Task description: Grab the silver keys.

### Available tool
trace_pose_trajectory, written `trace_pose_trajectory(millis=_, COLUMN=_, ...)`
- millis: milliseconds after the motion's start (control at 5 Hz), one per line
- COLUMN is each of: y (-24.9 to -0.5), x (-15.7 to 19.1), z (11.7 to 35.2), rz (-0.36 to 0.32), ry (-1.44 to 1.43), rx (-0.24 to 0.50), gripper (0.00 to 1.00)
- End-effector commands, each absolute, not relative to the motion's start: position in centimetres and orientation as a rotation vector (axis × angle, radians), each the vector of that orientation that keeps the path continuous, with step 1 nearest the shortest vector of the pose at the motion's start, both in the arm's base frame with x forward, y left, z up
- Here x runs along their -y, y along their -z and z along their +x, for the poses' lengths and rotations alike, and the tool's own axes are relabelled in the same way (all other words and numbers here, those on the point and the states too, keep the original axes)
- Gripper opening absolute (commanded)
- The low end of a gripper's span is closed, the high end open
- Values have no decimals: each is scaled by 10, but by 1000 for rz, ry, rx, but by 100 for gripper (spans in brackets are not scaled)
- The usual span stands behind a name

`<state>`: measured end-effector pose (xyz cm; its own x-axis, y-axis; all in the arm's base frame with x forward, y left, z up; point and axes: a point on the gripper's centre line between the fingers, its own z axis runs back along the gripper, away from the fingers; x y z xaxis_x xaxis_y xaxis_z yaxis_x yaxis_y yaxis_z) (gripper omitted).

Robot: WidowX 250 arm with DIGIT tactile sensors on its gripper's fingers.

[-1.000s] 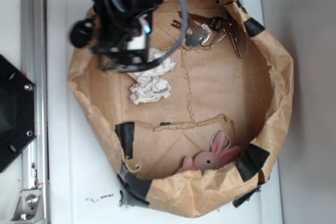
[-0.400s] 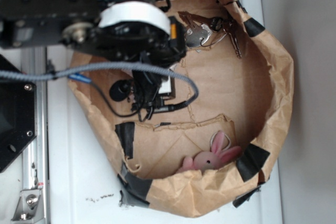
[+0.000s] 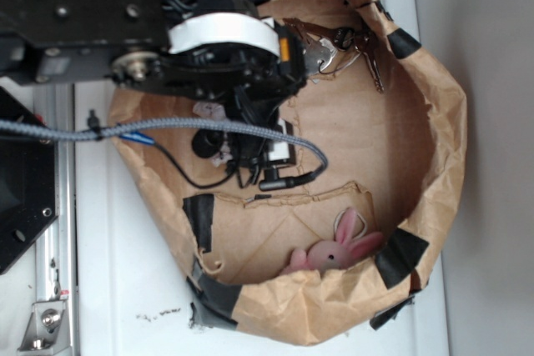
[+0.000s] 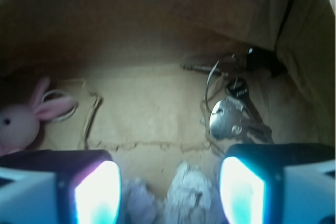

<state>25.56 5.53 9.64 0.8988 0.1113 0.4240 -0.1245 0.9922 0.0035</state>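
Wrist view: gripper [image 4: 168, 192] fingers spread apart, empty, over the crumpled paper wad [image 4: 181, 198] inside the brown paper bag [image 4: 157, 35]. Silver keys [image 4: 233, 116] lie on the bag floor by its wall, apart from gripper. Pink bunny [image 4: 23, 121] at the opposite side.

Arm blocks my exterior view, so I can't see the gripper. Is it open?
Observer: Yes. The wrist view shows the gripper open, with nothing between its fingers.
Operator: Where are the keys from there?
Observer: The keys lie ahead on the bag floor, toward the right side of the wrist picture, untouched.
Operator: Anything under the gripper?
Observer: The crumpled paper sits right below the gap.
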Motion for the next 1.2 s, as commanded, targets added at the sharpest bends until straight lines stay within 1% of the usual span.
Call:
trace_pose_trajectory(millis=0, y=-92, x=-67, z=276, rz=79, ry=-195, rx=511, gripper=100)
trace_pose_trajectory(millis=600, y=-80, x=-81, z=296, rz=150, ry=-320, rx=573, gripper=100)
trace_pose_trajectory(millis=1000, y=-75, x=-87, z=310, rz=153, ry=-339, rx=572, gripper=100)
